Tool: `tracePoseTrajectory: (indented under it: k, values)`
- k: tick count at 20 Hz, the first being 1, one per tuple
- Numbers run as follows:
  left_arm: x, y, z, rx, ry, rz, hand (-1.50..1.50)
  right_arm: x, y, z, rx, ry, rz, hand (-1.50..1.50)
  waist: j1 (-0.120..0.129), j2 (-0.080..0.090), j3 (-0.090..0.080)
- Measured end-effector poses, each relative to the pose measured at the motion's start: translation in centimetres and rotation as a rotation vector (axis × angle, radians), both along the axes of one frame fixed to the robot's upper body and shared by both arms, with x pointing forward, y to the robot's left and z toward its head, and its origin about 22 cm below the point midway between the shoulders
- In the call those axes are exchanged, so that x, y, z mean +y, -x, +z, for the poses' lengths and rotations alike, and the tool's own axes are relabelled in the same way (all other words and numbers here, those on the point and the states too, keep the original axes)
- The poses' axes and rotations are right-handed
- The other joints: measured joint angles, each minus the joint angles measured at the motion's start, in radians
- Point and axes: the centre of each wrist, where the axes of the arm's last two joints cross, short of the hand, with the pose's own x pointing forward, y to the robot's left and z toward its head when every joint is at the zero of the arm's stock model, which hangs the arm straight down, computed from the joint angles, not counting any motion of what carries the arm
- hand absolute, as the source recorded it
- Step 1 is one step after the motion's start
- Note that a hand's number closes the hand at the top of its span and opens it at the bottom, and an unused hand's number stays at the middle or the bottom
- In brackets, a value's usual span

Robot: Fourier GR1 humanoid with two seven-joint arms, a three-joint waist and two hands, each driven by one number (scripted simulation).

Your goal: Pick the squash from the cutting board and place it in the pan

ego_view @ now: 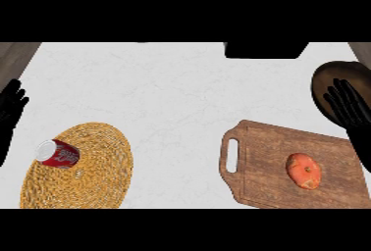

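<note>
So the lumpy orange squash sits on the grainy wooden cutting board — well apart from the round dark pan. Right hand hovers over the pan, fingers straight; left hand rests open.

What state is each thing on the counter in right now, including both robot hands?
Squash: lying on the cutting board, not held.
Pan: holds nothing visible.
Can: upright on the woven mat.
Left robot hand: open, resting.
Right robot hand: open, over the pan.
</note>
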Motion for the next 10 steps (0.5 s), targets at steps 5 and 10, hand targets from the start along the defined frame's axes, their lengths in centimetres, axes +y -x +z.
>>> tracePoseTrajectory:
  k: [5, 10]
  values:
    - [-2.3, -1.0, 0.3, -0.055, 0.053, -0.045, 0.0, 1.0, -0.6, -1.9, 0.068, -0.008, 0.336, 1.5, 0.003, 0.003, -0.006]
    - [-5.5, -1.9, -1.3, -0.071, 0.15, -0.089, 0.0, -1.8, -0.8, -3.2, 0.005, 0.059, 0.499, -1.5, -0.016, 0.006, -0.007]
